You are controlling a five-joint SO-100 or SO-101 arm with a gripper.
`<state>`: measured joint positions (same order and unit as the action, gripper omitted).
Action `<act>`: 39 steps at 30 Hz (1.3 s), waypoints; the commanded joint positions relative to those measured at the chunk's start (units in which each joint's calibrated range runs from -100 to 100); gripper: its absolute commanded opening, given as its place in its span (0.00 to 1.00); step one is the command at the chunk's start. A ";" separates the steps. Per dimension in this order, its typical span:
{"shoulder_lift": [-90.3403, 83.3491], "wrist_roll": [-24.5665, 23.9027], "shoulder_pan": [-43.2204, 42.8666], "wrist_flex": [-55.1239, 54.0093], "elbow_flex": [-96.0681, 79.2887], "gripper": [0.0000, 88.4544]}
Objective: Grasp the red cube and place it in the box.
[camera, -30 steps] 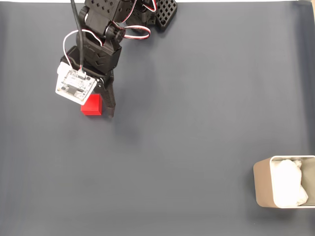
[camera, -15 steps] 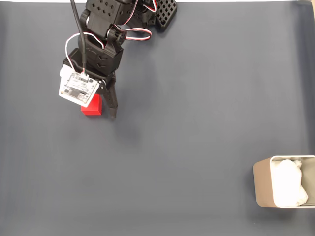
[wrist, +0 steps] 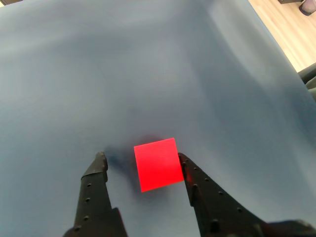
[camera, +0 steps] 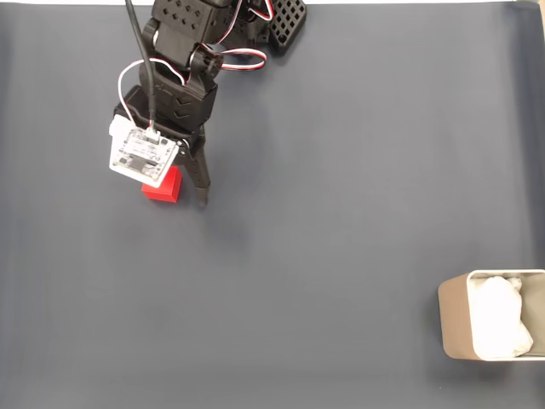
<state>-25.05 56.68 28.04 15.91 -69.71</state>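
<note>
The red cube (camera: 161, 187) lies on the dark grey mat at the upper left of the fixed view, partly under the white camera board (camera: 143, 158) on my wrist. My gripper (camera: 177, 196) is open around it, one black finger (camera: 200, 183) showing to the cube's right. In the wrist view the red cube (wrist: 157, 164) sits between the fingers of the gripper (wrist: 141, 158): the right finger (wrist: 190, 175) touches its side and the left finger (wrist: 96, 173) stands a small gap away. The beige box (camera: 455, 328), lined with white paper (camera: 498, 317), stands at the lower right edge.
The arm's black base (camera: 213, 25) sits at the top edge of the fixed view. A wide stretch of bare grey mat (camera: 341, 213) lies between the cube and the box. Wooden floor (wrist: 291, 24) shows past the mat's edge in the wrist view.
The gripper and wrist board have shifted slightly right and down over the cube, covering more of it. The cube has nudged a little to the right. The box has not moved.
</note>
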 commanded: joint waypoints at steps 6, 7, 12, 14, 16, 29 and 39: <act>-3.28 -1.07 -1.48 1.38 0.19 0.37; -3.37 -1.17 -1.55 1.47 0.09 0.37; -4.06 -1.32 -1.98 1.47 -0.36 0.36; -4.41 -1.07 -2.05 1.47 -0.64 0.35; -4.84 -0.68 -2.05 1.47 -1.18 0.33; -5.88 1.12 -1.91 1.55 -3.01 0.17; -6.31 1.27 -1.98 2.29 -2.92 0.05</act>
<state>-29.22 57.80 26.41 17.82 -73.06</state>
